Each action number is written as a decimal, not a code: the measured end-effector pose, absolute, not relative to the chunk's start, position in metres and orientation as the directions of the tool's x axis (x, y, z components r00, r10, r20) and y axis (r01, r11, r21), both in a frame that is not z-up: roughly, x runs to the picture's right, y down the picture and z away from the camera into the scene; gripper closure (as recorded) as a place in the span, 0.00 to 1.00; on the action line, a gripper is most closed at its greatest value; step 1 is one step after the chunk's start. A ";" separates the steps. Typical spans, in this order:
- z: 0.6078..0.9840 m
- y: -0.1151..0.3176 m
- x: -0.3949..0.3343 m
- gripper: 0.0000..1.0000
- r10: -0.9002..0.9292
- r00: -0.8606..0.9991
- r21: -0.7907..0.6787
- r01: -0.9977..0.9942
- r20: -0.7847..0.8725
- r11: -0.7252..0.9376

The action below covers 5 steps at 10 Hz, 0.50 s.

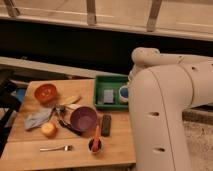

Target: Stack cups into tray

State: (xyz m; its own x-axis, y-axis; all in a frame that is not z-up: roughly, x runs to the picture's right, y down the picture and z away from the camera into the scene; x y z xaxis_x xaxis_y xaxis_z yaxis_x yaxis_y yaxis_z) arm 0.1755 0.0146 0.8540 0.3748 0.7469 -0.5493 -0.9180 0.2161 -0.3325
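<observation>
At right end of tray (102,80): cup (123,94), blue inside, beside grey block (108,96). Hand (128,86) at cup, mostly hidden by arm (165,110); grip cannot be told. Arm bulk covers right edge of table (30,155). Purple bowl (83,118) and black bar (105,124) just before tray's near rim. Orange bowl (45,92), cloth (38,118), fork (56,148) well left. Open wood at near right corner.
</observation>
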 end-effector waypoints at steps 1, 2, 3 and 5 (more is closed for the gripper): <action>0.852 0.016 0.173 1.00 0.742 0.384 -0.342 -0.914 -0.549 0.219; 0.850 0.017 0.172 1.00 0.737 0.390 -0.350 -0.911 -0.552 0.221; 0.850 0.020 0.170 1.00 0.728 0.396 -0.357 -0.908 -0.560 0.220; 0.854 0.028 0.166 0.96 0.704 0.403 -0.369 -0.905 -0.585 0.211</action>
